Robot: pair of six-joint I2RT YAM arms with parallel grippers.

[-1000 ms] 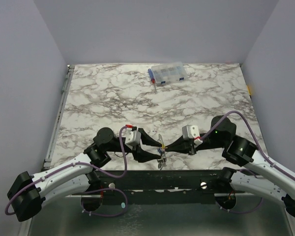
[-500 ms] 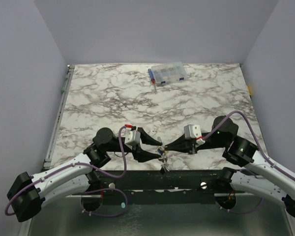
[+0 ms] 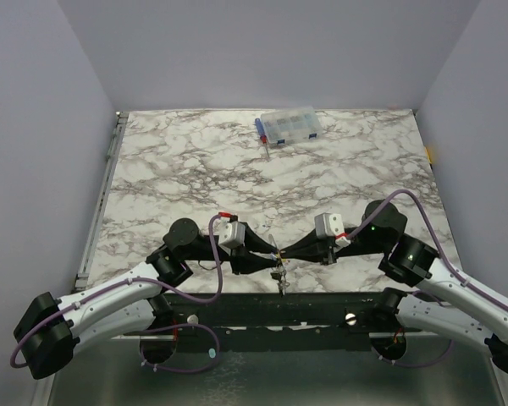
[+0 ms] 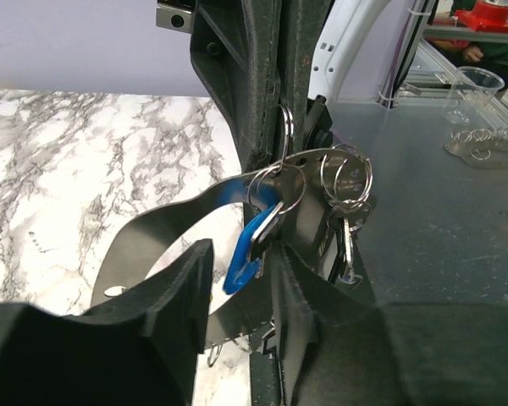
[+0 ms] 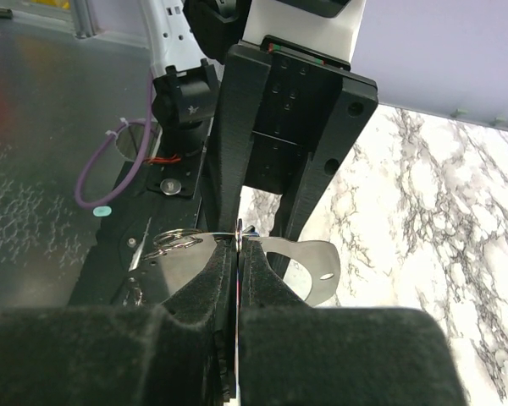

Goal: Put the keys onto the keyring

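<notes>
Left pincer (image 4: 240, 252) narrowed, half-released around blue key (image 4: 254, 239) below keyring (image 4: 286, 139); right pincer (image 5: 237, 247) clenched on keyring. Threading step; next needs firm key grip, then sliding along ring.

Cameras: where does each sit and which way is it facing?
Top external: above, behind the bases, looking down the table; both arms show, left gripper and right gripper tip to tip.
Left wrist: on the left arm, facing the blue key and right gripper past its own fingers.
Right wrist: on the right arm, facing the left gripper past its own fingers.
Shared: both wrist views show the keyring.
</notes>
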